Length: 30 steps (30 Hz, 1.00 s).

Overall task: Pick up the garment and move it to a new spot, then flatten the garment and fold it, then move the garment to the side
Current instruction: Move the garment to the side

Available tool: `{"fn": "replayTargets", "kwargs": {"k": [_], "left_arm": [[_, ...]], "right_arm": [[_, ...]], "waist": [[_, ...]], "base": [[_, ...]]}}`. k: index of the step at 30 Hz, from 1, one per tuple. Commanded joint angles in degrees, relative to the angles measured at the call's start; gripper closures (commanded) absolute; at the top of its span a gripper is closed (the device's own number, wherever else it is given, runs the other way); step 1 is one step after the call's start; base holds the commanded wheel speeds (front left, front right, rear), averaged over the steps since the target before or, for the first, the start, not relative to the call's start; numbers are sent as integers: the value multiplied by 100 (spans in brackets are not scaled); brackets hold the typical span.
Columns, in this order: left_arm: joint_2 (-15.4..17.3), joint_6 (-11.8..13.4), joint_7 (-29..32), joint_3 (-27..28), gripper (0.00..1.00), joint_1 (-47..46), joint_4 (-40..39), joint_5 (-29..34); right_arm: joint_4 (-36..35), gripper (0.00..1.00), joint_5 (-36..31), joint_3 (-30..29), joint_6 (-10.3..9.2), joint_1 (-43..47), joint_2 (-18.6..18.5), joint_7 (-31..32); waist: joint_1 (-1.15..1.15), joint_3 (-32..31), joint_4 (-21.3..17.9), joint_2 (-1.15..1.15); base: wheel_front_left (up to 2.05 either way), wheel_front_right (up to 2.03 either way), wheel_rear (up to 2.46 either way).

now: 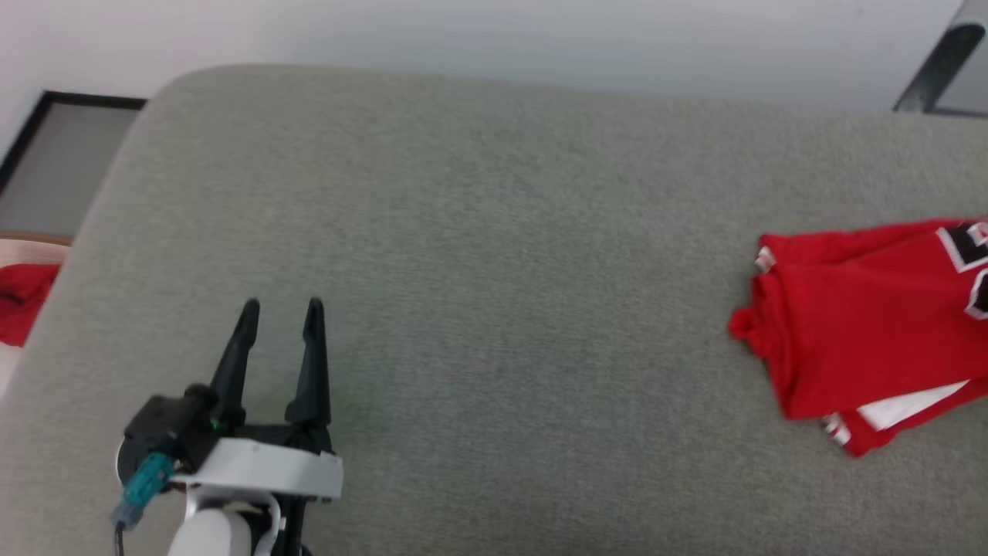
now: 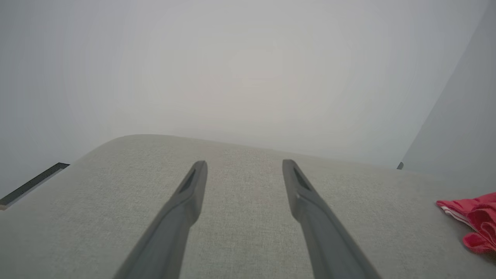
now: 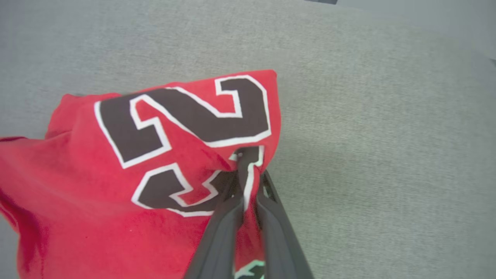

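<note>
Head view. A grey upholstered surface with a rounded far corner spans the field. The left tool stands at about 7 o'clock, its two dark fingers spread apart and pointing toward 12 o'clock, released and holding nothing, with bare grey fabric between and around them. The garment, red with a strip of white and striped trim, lies bunched at 3 o'clock and runs off the frame edge; part of its black, white-outlined numeral shows there. It is well apart from the left tool. A smaller plain red cloth lies off the surface at 9 o'clock, below a dark-framed panel at 10 o'clock.

Left wrist view. The left tool is spread wide above the grey surface, touching no cloth; a red edge of the garment appears at 4 o'clock, and a pale wall takes up the upper half.

Right wrist view. The right tool is clenched on a pinched fold of the garment, gripping at the lower numeral of the "23". The cloth spreads toward 9 o'clock, while bare grey surface lies toward 3 o'clock.
</note>
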Motion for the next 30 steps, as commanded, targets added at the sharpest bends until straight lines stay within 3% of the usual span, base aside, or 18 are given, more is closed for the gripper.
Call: {"fn": "replayTargets", "kwargs": {"k": [1, 17, 30], "left_arm": [[13, 1, -6, -16, 0, -89, -20, 51], [67, 1, -6, -285, 0, -728, -108, 108], [139, 1, -6, -425, 0, -986, -133, 98]], "right_arm": [[-12, 100, -34, 6, -9, -91, -71, -47], [100, 100, -452, 376, -9, -878, -1083, -648], [637, 100, -1253, 726, -9, -1463, -1732, -1360]], "waist": [[0, 230, -213, 0], [0, 1025, -628, 0], [0, 1391, -666, 0]], "base": [[0, 0, 0], [0, 0, 0], [0, 0, 0]]}}
